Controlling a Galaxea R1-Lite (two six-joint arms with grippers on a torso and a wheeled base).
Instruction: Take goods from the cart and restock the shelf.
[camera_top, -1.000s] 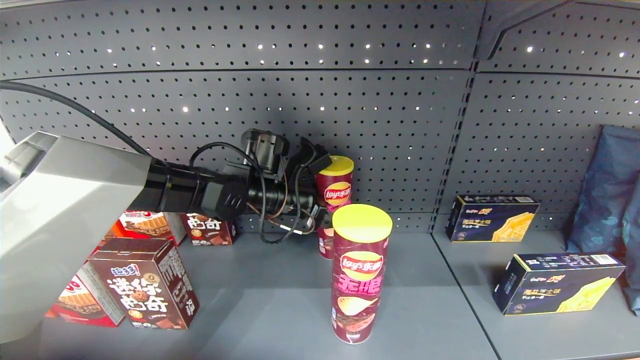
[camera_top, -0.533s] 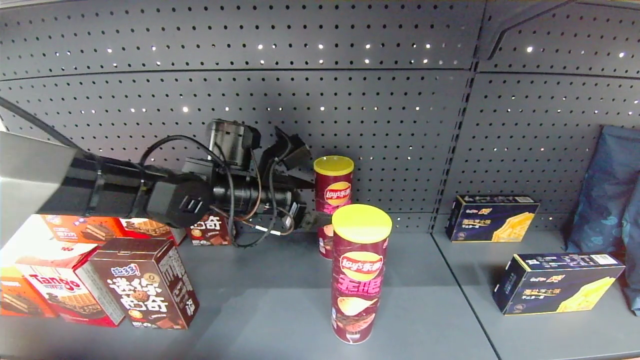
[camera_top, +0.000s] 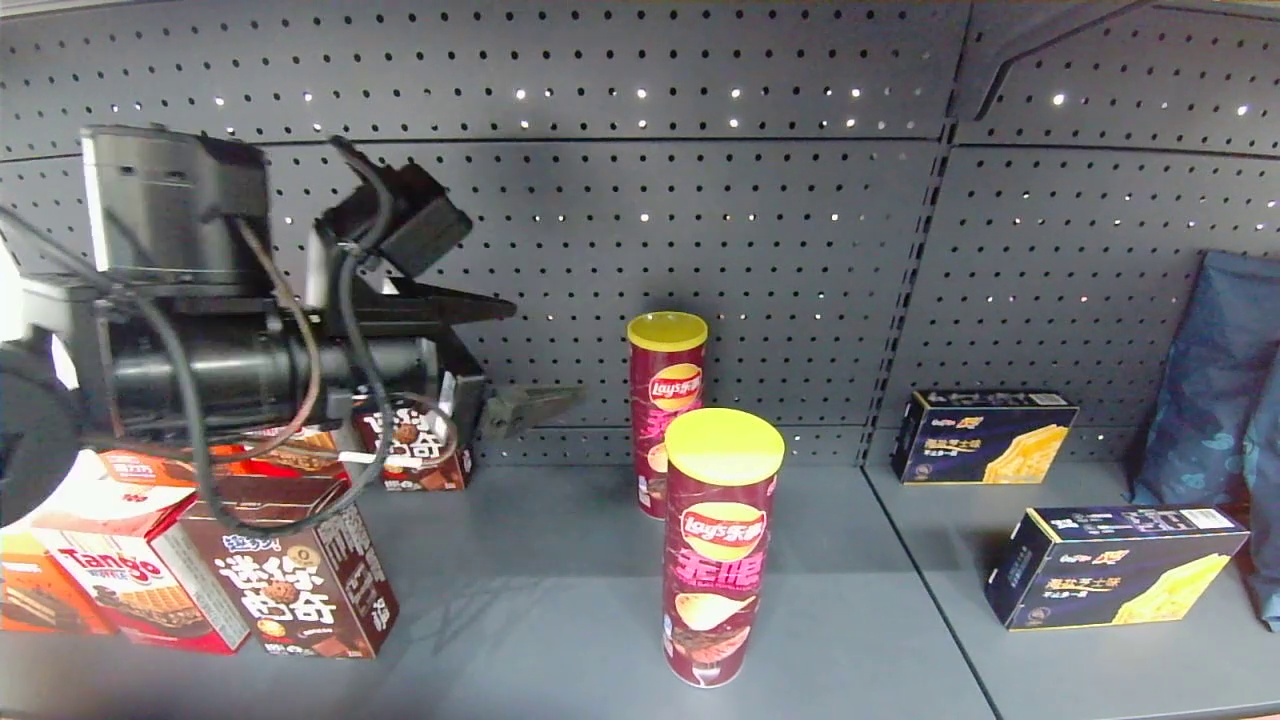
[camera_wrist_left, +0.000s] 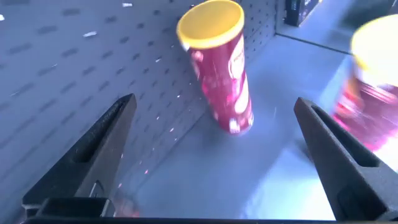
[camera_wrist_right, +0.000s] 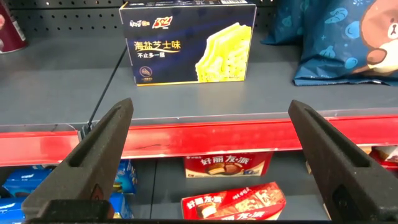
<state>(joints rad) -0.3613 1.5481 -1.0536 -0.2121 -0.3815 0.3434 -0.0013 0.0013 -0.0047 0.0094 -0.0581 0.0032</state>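
Grey perforated-steel shelf (camera_top: 520, 600), head view: two glossy yellow-lidded cylinders. The rear can (camera_top: 667, 410) stands upright behind the front can (camera_top: 722, 545) and is judged stocked. The left gripper (camera_top: 548, 350), left of the front can, is wide open and empty.

Left wrist view: the rear can (camera_wrist_left: 217, 68) stands beyond the spread jaws.

Right wrist view: the right gripper (camera_wrist_right: 209, 104) is wide open and empty, facing a cardboard box (camera_wrist_right: 186, 43) right of the front can. Further restocking is judged outstanding.

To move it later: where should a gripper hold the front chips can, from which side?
Probably mid-body of the front can, gripped across its round wall, coming from the open front: it stands upright, with the rear can close behind.
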